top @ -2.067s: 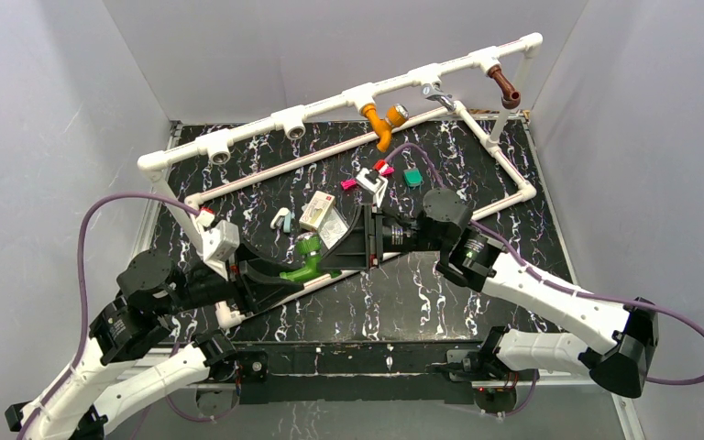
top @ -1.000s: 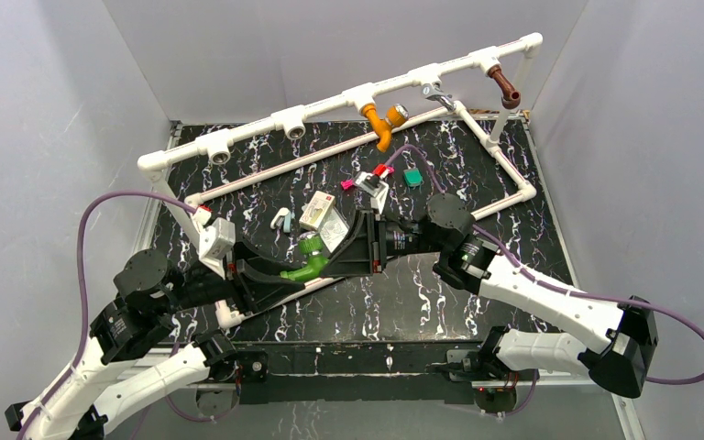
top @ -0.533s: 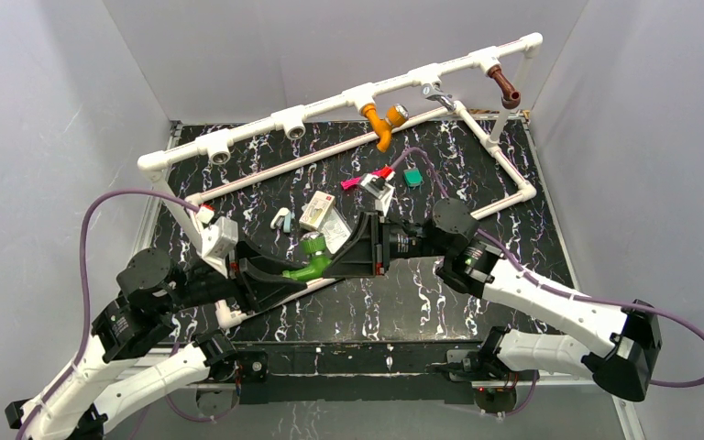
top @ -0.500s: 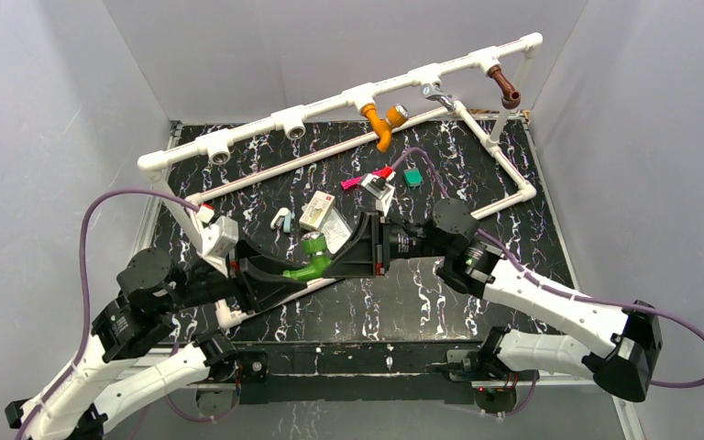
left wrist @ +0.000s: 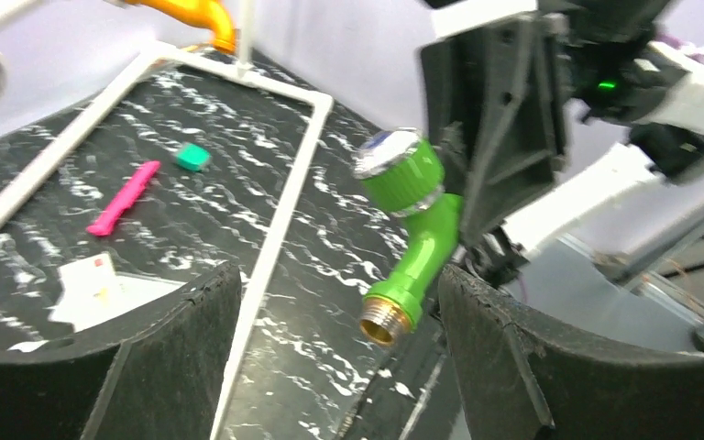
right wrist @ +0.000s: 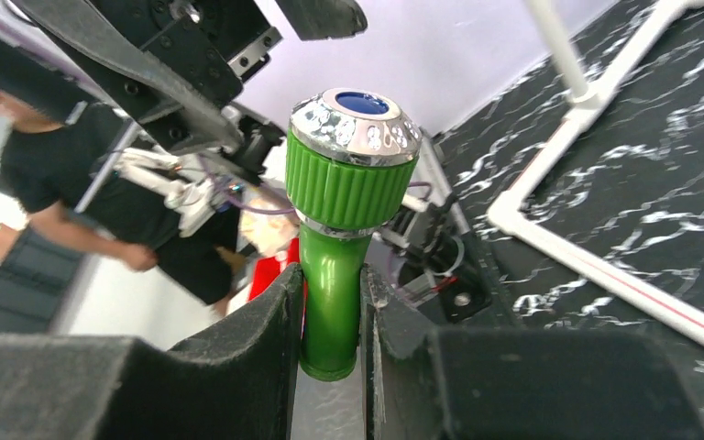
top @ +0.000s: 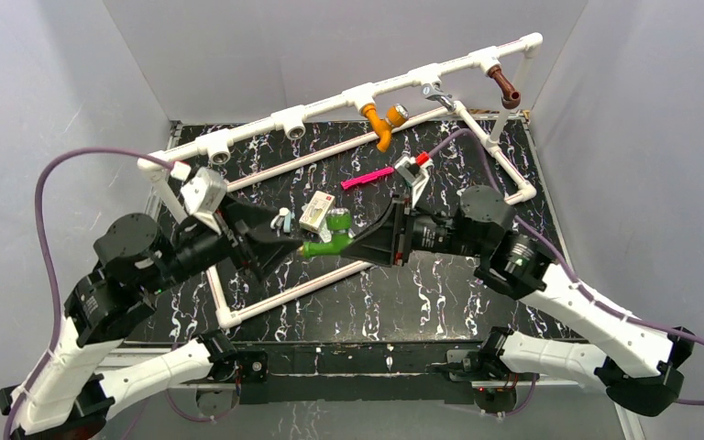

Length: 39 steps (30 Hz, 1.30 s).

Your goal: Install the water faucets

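A green faucet (top: 328,242) hangs above the table between the two arms. My right gripper (top: 357,246) is shut on its neck (right wrist: 333,293), and the silver-capped knob (right wrist: 353,151) sticks out past the fingers. My left gripper (top: 284,244) stands open around the brass threaded end (left wrist: 386,323), which lies closer to the right finger (left wrist: 513,357) without touching it. An orange faucet (top: 380,123) and a brown faucet (top: 508,90) sit in tees of the white pipe frame (top: 266,119).
Two tee sockets (top: 294,130) (top: 221,156) on the back rail gape open. A pink strip (top: 367,177), white packets (top: 317,211) and a small white clip (top: 281,219) lie on the black marbled table (top: 422,293). A green block (left wrist: 192,157) lies near the frame.
My left gripper has opened and let go of the green faucet. Both arms have lifted and moved toward the back, and the right gripper still carries the faucet.
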### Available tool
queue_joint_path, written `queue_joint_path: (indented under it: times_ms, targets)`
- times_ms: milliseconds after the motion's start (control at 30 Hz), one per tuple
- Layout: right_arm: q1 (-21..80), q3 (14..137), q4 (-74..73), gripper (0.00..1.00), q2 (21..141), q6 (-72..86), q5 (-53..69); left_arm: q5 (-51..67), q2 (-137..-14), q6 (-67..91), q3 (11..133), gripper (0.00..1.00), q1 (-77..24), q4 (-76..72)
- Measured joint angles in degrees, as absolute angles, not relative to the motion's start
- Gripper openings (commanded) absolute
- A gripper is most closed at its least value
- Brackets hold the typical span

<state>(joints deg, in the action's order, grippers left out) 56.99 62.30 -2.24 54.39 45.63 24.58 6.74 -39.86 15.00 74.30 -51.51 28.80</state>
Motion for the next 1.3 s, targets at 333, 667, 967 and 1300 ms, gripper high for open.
queue_joint_path:
  times_ms: [333,667,967,1300]
  targets:
    - [56.99,76.29,-24.4,0.01,57.06,30.11,6.28,-12.86,-58.72,5.1,93.86,0.76,-51.51,37.74]
    - [59.9,73.3,-27.16,0.01,62.0,17.78,-12.88,-26.85,-72.9,-3.66,102.89,0.73,-50.24,37.1]
    - [71.66,64.6,-11.07,0.01,62.5,6.17,-32.64,-26.55,-78.04,-3.4,104.38,0.71,-35.88,32.36]
    - [74.35,57.78,6.48,0.01,63.79,-4.03,-39.72,-20.1,-80.82,2.81,102.35,0.71,-19.09,26.57]
